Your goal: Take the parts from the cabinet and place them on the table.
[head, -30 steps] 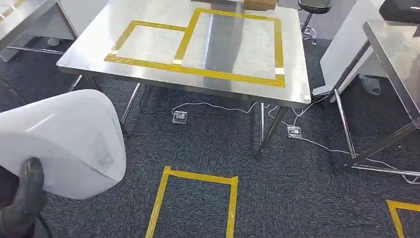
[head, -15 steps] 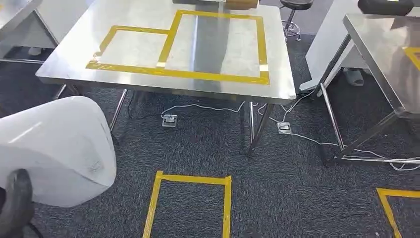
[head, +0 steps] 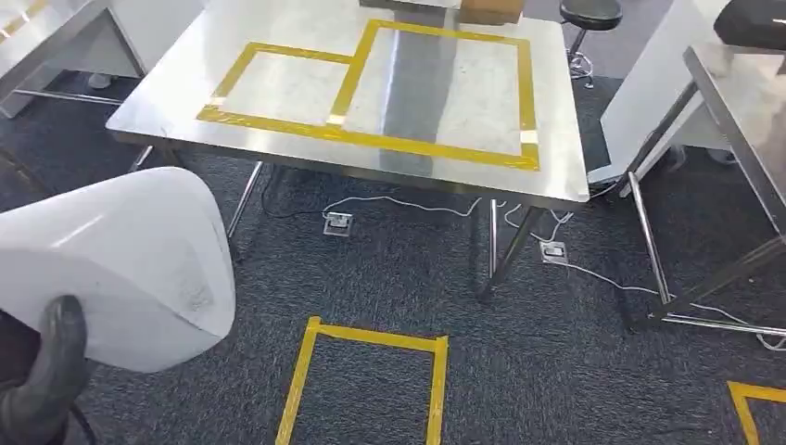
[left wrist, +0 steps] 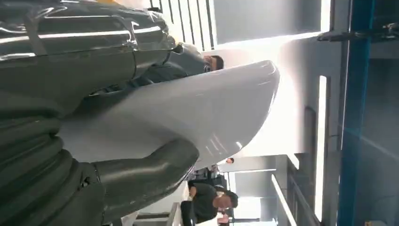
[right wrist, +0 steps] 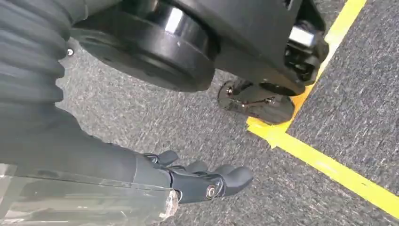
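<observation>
A large white curved shell part (head: 120,269) fills the lower left of the head view, and my left hand (head: 42,380) grips its near edge from below. In the left wrist view the same white part (left wrist: 202,113) lies between the thick grey thumb (left wrist: 146,172) and the darker fingers behind it. Ahead stands a steel table (head: 306,83) marked with two yellow tape rectangles. My right hand (right wrist: 197,179) hangs over the carpet with its fingers stretched out and nothing in them.
A second steel table (head: 741,102) stands at the right, another (head: 37,28) at the far left. A stool (head: 589,14) sits beyond the middle table, and a cardboard box (head: 491,9) sits on that table's far edge. White cables (head: 417,204) and a yellow tape rectangle (head: 371,380) lie on the carpet. A person (left wrist: 207,200) stands nearby.
The whole picture swayed left, then back, so the camera has moved. The white part stays in my left hand in the same grip.
</observation>
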Motion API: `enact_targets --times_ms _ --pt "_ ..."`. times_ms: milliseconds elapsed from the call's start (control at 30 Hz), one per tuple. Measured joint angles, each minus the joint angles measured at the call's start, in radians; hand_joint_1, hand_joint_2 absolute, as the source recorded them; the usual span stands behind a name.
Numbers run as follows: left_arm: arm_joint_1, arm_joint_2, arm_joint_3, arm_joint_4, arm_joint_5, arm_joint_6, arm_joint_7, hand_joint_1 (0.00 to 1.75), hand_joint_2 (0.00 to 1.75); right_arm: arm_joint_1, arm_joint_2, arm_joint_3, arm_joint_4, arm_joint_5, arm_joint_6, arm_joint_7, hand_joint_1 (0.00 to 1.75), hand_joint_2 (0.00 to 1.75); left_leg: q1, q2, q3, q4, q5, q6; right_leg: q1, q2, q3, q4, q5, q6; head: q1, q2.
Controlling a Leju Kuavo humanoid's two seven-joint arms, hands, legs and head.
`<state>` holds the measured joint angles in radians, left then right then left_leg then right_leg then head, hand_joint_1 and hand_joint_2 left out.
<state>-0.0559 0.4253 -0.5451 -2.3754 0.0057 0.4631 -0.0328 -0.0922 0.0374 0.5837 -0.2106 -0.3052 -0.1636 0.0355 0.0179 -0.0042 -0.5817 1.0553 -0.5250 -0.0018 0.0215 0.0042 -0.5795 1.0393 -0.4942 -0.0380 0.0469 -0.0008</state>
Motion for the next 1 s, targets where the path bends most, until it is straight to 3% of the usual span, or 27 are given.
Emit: enact_targets --times_ms 100,133,167,267,300,333,367,433,467,500,533,600,667,767,800,833,867,933,967,1000 --pt "0.000 -0.001 -0.001 0.000 -0.001 0.002 0.000 1.75 1.75 0.000 0.000 0.000 0.000 0.000 0.001 0.000 0.00 1.75 -0.001 0.001 0.006 -0.015 0.006 -0.017 0.001 0.000 0.009 -0.026 0.000 -0.005 0.011 0.000" --pt "0.000 0.000 -0.002 -0.001 -0.001 0.003 0.000 1.75 1.75 0.001 0.001 0.000 0.000 0.000 0.001 0.000 0.00 1.75 -0.001 0.003 0.006 -0.006 -0.005 -0.020 -0.009 -0.006 0.027 -0.053 0.013 0.004 0.009 0.000" --pt "-0.001 0.000 -0.002 -0.001 -0.001 0.006 0.000 1.75 1.75 0.000 0.000 0.000 0.000 0.000 0.001 0.000 0.00 1.75 0.000 0.002 -0.007 0.024 -0.026 -0.025 -0.010 -0.005 0.035 -0.065 0.016 -0.001 0.000 0.000" --pt "0.001 0.000 -0.003 0.000 -0.002 0.008 0.001 1.75 1.75 -0.001 0.002 0.000 0.000 0.000 0.003 0.000 0.00 1.75 0.001 0.001 -0.114 0.226 -0.115 -0.037 -0.010 -0.005 0.036 -0.063 0.012 -0.002 -0.019 0.000" --pt "0.001 0.000 -0.003 0.000 -0.002 0.008 0.001 1.75 1.75 0.000 0.003 0.000 0.000 0.000 0.003 0.000 0.00 1.75 0.001 0.002 -0.137 0.259 -0.114 -0.040 -0.010 -0.005 0.037 -0.060 0.009 0.000 -0.023 0.000" --pt "0.001 0.000 -0.003 0.000 -0.002 0.008 0.001 1.75 1.75 0.001 0.004 0.000 0.000 0.000 0.003 0.000 0.00 1.75 0.002 0.003 -0.134 0.243 -0.087 -0.043 -0.011 -0.005 0.039 -0.056 0.004 0.002 -0.028 0.000" --pt "0.001 0.000 -0.003 0.000 -0.002 0.008 0.001 1.75 1.75 0.001 0.004 0.000 0.000 0.000 0.004 0.000 0.00 1.75 0.003 0.004 -0.112 0.190 -0.044 -0.045 -0.013 -0.004 0.041 -0.051 -0.001 0.005 -0.032 0.000" --pt "0.001 0.000 -0.003 0.000 -0.002 0.008 0.001 1.75 1.75 0.001 0.005 0.000 0.000 -0.002 0.006 0.000 0.00 1.75 0.008 0.009 -0.036 0.027 0.043 -0.048 -0.018 0.000 0.045 -0.032 -0.019 0.017 -0.042 0.000" --pt "0.000 -0.001 -0.005 0.002 -0.002 0.008 0.000 1.75 1.75 0.000 0.004 0.000 0.000 -0.003 0.006 0.000 0.00 1.75 0.002 0.010 -0.025 0.017 0.016 -0.048 -0.012 0.002 0.040 -0.024 -0.027 0.027 -0.049 0.000" --pt "0.001 -0.001 -0.006 0.000 -0.003 0.008 -0.001 1.75 1.75 -0.001 0.003 0.000 0.000 -0.006 0.006 0.000 0.00 1.75 0.002 0.009 -0.022 0.007 0.017 -0.029 -0.011 0.003 0.036 -0.011 -0.032 0.031 -0.057 0.000" --pt "0.004 -0.001 -0.006 0.001 -0.004 0.008 -0.001 1.75 1.75 -0.001 0.004 0.000 0.000 -0.007 0.007 0.000 0.00 1.75 0.000 0.008 -0.024 0.008 0.016 -0.021 -0.012 0.002 0.037 -0.014 -0.032 0.032 -0.047 0.000" --pt "0.003 -0.002 -0.008 0.001 -0.008 0.009 -0.005 1.75 1.75 0.000 0.004 0.000 0.000 -0.008 0.007 0.000 0.00 1.75 0.003 0.006 -0.023 0.007 0.014 -0.010 -0.011 0.001 0.040 -0.017 -0.033 0.036 -0.045 0.000" --pt "0.004 -0.002 -0.009 0.001 -0.011 0.010 -0.006 1.75 1.75 -0.001 0.002 0.000 0.000 -0.008 0.006 0.000 0.00 1.75 0.010 0.008 -0.015 0.005 0.011 0.000 -0.012 0.001 0.031 0.019 -0.064 0.051 -0.036 0.000" --pt "0.006 -0.002 -0.010 0.000 -0.012 0.012 -0.007 1.75 1.75 0.000 0.002 0.001 0.000 -0.010 0.005 0.000 0.00 1.75 0.008 0.011 -0.011 0.005 0.006 0.009 -0.022 0.000 -0.079 0.242 -0.163 0.066 -0.019 0.000" --pt "0.007 -0.002 -0.011 0.000 -0.012 0.012 -0.007 1.75 1.75 0.001 0.002 0.001 0.000 -0.011 0.005 0.000 0.00 1.75 0.007 0.011 -0.010 0.005 0.004 0.010 -0.022 0.000 -0.107 0.290 -0.169 0.066 -0.015 0.000" --pt "0.008 -0.002 -0.011 0.000 -0.012 0.012 -0.007 1.75 1.75 0.002 0.002 0.001 0.000 -0.013 0.005 0.000 0.00 1.75 0.007 0.010 -0.007 0.005 0.002 0.010 -0.021 0.000 -0.112 0.288 -0.151 0.064 -0.011 0.000" --pt "0.008 -0.002 -0.012 0.000 -0.015 0.012 -0.007 1.75 1.75 0.001 0.002 0.001 0.000 -0.013 0.006 0.000 0.00 1.75 0.005 0.008 -0.004 0.005 0.000 0.009 -0.021 0.000 -0.099 0.244 -0.110 0.058 -0.005 0.000" --pt "0.008 -0.003 -0.012 0.000 -0.022 0.012 -0.009 1.75 1.75 0.001 0.001 0.001 0.000 -0.018 0.006 0.000 0.00 1.75 -0.001 0.005 0.007 0.004 -0.005 0.007 -0.015 0.001 -0.034 0.074 -0.003 0.034 0.006 0.000" --pt "0.008 -0.003 -0.013 0.000 -0.024 0.012 -0.009 1.75 1.75 0.001 -0.002 0.001 0.000 -0.019 0.006 0.000 0.00 1.75 0.003 0.006 0.008 0.000 -0.007 0.007 -0.008 0.001 -0.009 0.023 0.003 0.017 0.006 0.000" --pt "0.007 -0.003 -0.013 0.000 -0.025 0.012 -0.009 1.75 1.75 0.001 -0.005 0.001 0.000 -0.019 0.006 0.001 0.00 1.75 -0.001 0.003 0.006 0.001 -0.007 0.002 -0.005 0.000 -0.005 0.010 0.002 0.011 -0.002 0.000"
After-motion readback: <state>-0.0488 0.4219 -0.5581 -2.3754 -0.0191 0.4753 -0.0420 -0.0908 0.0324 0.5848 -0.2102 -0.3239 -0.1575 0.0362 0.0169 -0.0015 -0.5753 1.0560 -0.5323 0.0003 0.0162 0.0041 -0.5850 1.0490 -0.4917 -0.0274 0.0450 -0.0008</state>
